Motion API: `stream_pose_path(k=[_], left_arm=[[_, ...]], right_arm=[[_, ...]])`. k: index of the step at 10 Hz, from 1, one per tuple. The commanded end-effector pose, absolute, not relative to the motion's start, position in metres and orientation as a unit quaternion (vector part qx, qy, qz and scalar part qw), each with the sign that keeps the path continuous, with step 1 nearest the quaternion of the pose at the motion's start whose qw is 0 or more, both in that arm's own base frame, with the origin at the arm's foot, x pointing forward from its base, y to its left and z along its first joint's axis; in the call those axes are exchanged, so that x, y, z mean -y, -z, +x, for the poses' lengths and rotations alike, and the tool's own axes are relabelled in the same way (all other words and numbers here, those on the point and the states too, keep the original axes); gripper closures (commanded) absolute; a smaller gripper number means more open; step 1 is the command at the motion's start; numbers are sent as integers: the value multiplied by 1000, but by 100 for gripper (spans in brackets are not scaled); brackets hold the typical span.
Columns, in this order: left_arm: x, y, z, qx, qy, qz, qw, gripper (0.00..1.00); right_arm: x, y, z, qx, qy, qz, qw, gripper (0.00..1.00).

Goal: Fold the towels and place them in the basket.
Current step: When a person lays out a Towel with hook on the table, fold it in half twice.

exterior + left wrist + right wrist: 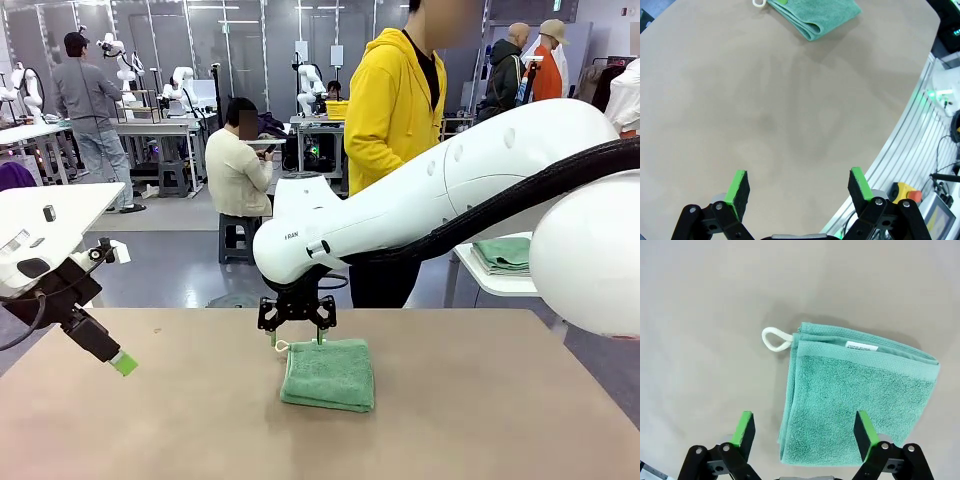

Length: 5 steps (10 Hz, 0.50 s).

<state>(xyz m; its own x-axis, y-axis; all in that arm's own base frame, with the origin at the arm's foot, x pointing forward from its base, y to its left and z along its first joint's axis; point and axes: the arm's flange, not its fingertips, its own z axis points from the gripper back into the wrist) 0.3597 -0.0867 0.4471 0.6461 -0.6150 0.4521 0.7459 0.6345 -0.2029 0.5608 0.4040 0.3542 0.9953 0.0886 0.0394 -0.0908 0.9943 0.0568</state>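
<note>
The green towel (329, 375) lies folded on the middle of the table (480, 420), its white loop (775, 339) sticking out at one corner and its label (861, 346) showing. The right gripper (297, 340) hangs over the towel's far edge, fingers (745, 432) spread wide, grasping nothing. The left gripper (799, 187) is off to the left over bare tabletop, also spread and empty.

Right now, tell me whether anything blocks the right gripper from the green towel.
Nothing visible does. The right gripper hangs open right above the folded green towel, which lies flat on the table. No object or hand comes between them.
</note>
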Motion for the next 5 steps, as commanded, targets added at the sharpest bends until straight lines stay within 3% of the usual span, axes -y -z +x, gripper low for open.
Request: stream_pose_path(k=[1, 5], left_arm=[[87, -446, 361, 176, 384, -182, 888, 0], [87, -446, 361, 176, 384, -182, 888, 0]], right_arm=[[-404, -355, 561, 19, -45, 29, 998, 0], [-404, -355, 561, 19, -45, 29, 998, 0]])
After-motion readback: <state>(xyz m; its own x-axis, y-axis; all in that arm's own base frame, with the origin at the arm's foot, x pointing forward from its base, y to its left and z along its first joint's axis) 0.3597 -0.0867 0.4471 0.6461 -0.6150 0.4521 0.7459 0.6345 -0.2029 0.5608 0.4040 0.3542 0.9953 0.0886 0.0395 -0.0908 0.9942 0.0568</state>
